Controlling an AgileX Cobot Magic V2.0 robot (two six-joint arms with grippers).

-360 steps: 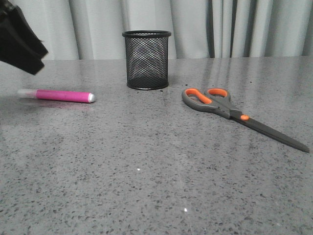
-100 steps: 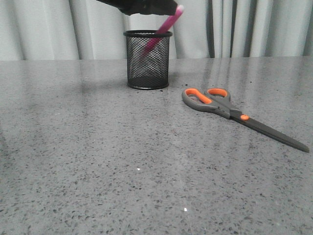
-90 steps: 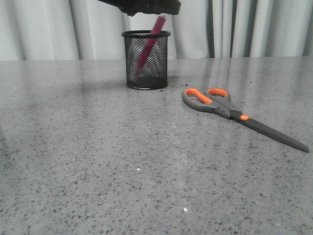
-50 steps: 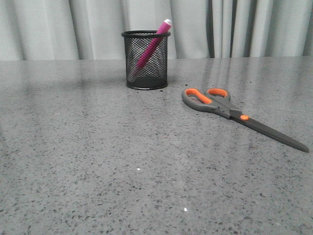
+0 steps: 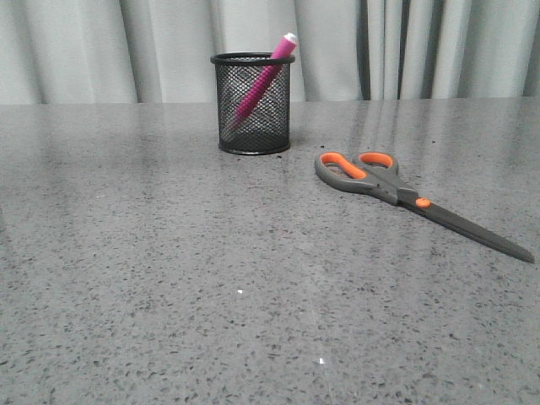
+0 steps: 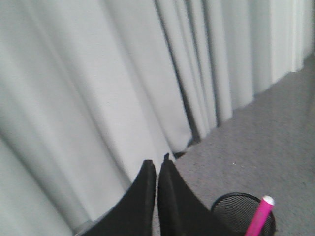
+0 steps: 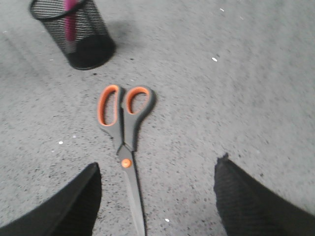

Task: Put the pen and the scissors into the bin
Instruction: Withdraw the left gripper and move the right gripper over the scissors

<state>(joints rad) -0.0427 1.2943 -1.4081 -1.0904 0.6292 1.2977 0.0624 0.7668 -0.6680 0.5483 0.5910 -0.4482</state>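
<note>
Front view shows the pen (image 5: 259,83) inside the bin (image 5: 253,103). It leans in there, and its white tip pokes out over the rim on the right side. So that half of the job looks done.

The scissors (image 5: 396,194) are not in yet. They lie flat on the grey worktop (image 5: 169,278), near the bin but not touching it, off to its right and closer to the camera. The orange-lined handles point toward the bin and the long blades point away (the blades look shut).

The left claw (image 6: 157,169) is up high, with the curtain (image 6: 74,98) behind it and the bin below it. Its two black fingers are pressed together and hold nothing.

The right claw (image 7: 157,196) hangs over the scissors. Its fingers are wide apart, one on each side of the blades, and they hold nothing.

I think one thing is left: pick up the scissors and drop them in the bin beside the pen. The right claw looks best placed for that.
</note>
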